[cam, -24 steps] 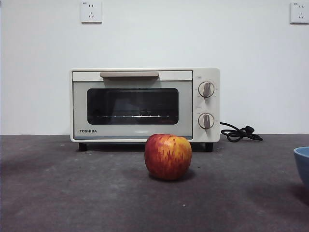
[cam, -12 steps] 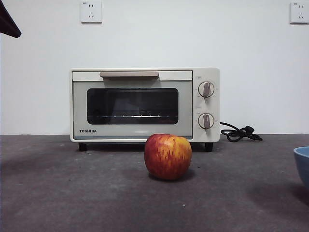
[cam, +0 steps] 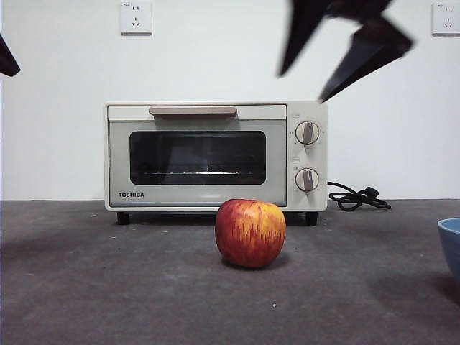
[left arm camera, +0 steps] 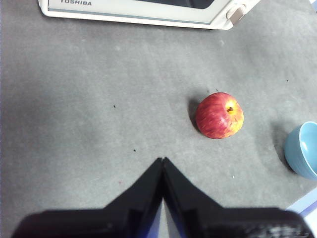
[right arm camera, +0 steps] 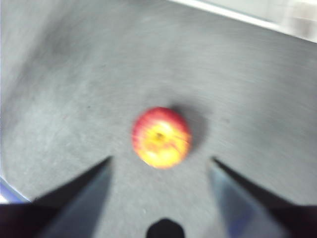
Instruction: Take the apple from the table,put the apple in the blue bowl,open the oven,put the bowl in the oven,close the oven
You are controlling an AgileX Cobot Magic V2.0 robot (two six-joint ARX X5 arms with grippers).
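The red apple (cam: pixel 250 233) with yellow streaks rests on the dark table (cam: pixel 108 287) in front of the cream oven (cam: pixel 215 154), whose door is closed. My right gripper (cam: pixel 302 86) hangs open high above the apple, at the top of the front view; in its wrist view the apple (right arm camera: pixel 161 137) lies just beyond the spread jaws of the right gripper (right arm camera: pixel 161 161). My left gripper (left arm camera: pixel 162 159) is shut and empty, apart from the apple (left arm camera: pixel 219 115). The blue bowl (cam: pixel 451 244) shows at the right edge and as the blue bowl (left arm camera: pixel 303 149) in the left wrist view.
A black cord (cam: pixel 358 198) lies coiled to the right of the oven. Two wall sockets (cam: pixel 136 17) sit high on the white wall behind. A black arm tip (cam: pixel 7 59) shows at the upper left edge.
My right gripper has come into the front view from the top, open and blurred by motion. The black tip at the upper left has dropped slightly. Apple, bowl and oven have not moved.
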